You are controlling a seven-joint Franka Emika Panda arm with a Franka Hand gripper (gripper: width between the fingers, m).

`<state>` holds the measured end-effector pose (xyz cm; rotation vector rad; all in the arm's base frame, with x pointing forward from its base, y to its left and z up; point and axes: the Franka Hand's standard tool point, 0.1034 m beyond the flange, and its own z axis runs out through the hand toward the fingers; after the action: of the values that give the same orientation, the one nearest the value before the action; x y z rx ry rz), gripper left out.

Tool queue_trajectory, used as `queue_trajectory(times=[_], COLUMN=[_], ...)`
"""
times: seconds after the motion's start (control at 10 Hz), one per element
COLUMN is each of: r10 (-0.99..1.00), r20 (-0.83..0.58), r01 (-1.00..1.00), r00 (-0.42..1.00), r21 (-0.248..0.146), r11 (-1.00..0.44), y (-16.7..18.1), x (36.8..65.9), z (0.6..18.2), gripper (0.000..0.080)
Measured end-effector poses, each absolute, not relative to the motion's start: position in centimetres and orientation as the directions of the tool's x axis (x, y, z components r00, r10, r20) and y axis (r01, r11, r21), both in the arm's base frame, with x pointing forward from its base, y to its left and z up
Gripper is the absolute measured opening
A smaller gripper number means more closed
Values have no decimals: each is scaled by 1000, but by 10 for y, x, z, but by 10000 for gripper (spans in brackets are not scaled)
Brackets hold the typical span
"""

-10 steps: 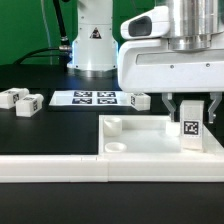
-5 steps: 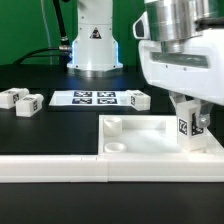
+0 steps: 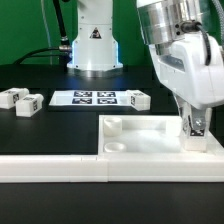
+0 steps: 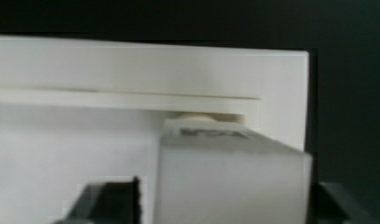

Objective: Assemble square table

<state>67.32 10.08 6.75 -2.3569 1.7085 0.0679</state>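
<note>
A: Starting with the square top (image 3: 150,133): lying rim-up on the black table (image 3: 40,130), sitting right behind the fence (image 3: 60,166), showing two round sockets (image 3: 113,126) bare at the exterior view's left.

B: And standing a leg (image 3: 191,139) in the corner at the exterior view's right. Clamping it in the gripper (image 3: 193,125), tag facing the camera, wrist leaning noticeably.

A: Seeing the same from the wrist view: gripping firmly, with dark fingers (image 4: 109,202) flanking the white block. Not managing to tell whether seated in its socket or merely resting over it.

B: Worrying about that lean. Pressing down or twisting while tilted, probably risking jamming the leg crooked, or levering the top's far edge up off the table.

A: Also risking shoving the top sideways, judging by the bracing: only the fence along the front and right side, nothing visible at the left.

B: And letting go too early, likely sending the leg toppling inside the rim.

A: Moving farther out: three loose legs waiting, two (image 3: 20,100) lying together at the exterior view's left, one (image 3: 137,99) just beside the marker board (image 3: 90,98). Lying well apart from the gripper, so hardly threatening anything.
</note>
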Motion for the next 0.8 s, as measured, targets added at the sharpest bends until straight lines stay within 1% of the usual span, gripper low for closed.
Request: queue_trajectory(times=[0.1,0.2,0.3,0.4,0.6,0.7,0.8], r10=[-851,-795,-777,-738,-616,-383,-239], r20=[-134,-126,-118,-104,-68,-28,-16], r01=[-856,-801,-782,-741,-615,-382,-239], r00=[508,593,618,666,785,923,971], r21=[-183,-191,-193,-199,-209,-171,-139], r11=[-483,-567,-593,-641,-760,-908,-961], y=[103,105,104,103,102,99,99], x=[673,670,671,671,670,667,667], z=[66,66,65,65,65,66,68], gripper=[538,624,624,645,648,649,649])
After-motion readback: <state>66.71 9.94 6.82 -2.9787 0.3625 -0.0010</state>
